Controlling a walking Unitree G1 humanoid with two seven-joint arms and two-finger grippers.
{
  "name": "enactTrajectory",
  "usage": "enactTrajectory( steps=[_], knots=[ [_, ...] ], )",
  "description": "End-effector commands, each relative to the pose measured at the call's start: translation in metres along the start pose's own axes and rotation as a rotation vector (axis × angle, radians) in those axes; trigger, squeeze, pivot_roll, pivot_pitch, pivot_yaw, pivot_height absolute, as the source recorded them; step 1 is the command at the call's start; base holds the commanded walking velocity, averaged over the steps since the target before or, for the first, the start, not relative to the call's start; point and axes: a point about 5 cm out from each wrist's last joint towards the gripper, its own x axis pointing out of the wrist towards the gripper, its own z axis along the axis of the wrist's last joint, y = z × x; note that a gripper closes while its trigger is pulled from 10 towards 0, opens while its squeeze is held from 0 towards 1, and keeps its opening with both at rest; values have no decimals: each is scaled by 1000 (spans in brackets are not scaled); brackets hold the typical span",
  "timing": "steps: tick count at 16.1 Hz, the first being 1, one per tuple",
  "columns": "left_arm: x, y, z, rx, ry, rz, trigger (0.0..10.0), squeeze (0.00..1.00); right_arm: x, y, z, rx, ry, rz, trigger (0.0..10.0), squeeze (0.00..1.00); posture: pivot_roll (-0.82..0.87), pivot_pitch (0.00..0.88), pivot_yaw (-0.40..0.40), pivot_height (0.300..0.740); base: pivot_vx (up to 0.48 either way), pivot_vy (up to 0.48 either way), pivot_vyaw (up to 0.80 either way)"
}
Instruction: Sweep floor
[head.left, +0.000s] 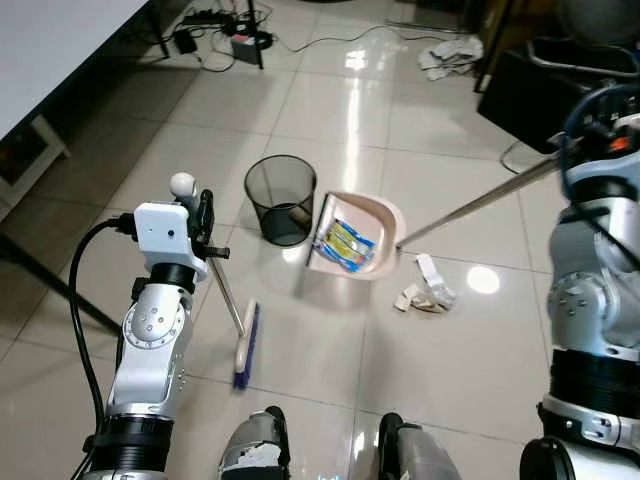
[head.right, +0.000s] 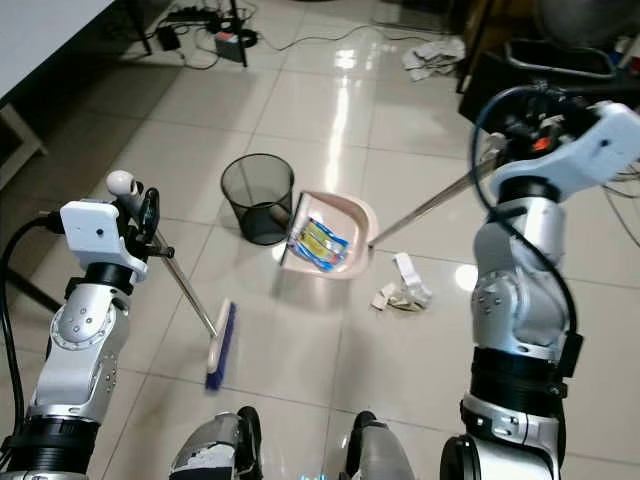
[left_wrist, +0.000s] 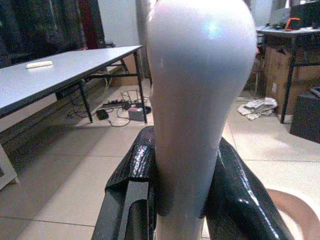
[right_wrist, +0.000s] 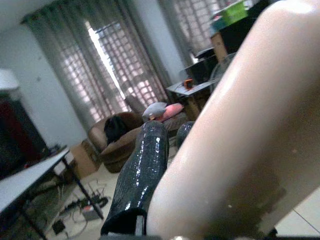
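A: Left eye view. Your left gripper is clamped on the broom handle, near its white knob. The broom head rests on the tile, left of and nearer than the pink dustpan. Why so?

B: My guess: the broom is parked clear so the pan can work. The pan holds a blue-and-yellow wrapper and sits just right of the black mesh bin, mouth toward it. Probably set for tipping.

A: Right eye view. Your right gripper sits high at the right, on the top of the pan's long handle. Crumpled paper scraps lie on the floor just right of the pan, not yet swept.

B: Room: open tile between broom and scraps. Table leg at the left, dark boxes far right, cables at the far edge.

A: Left wrist view. Both black fingers press the white handle top between them. Firm hold.

B: Right wrist view. One black finger lies against the pale handle; it looks gripped.
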Motion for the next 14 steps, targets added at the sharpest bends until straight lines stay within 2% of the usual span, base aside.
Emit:
enactTrajectory(
  steps=[1,4,14],
  knots=[
    [-1,5,8,13,-34,23,10000,0,3,5,21,42,-83,12,10000,0,1,92,51,740,0,0,0],
    [-2,2,10,0,-33,20,10000,0,6,0,29,15,-72,16,10000,0,9,85,49,740,269,0,0],
    [-5,-7,10,-14,-27,-1,10000,0,11,4,32,12,-70,34,10000,0,7,78,49,740,306,0,0]
  ],
)
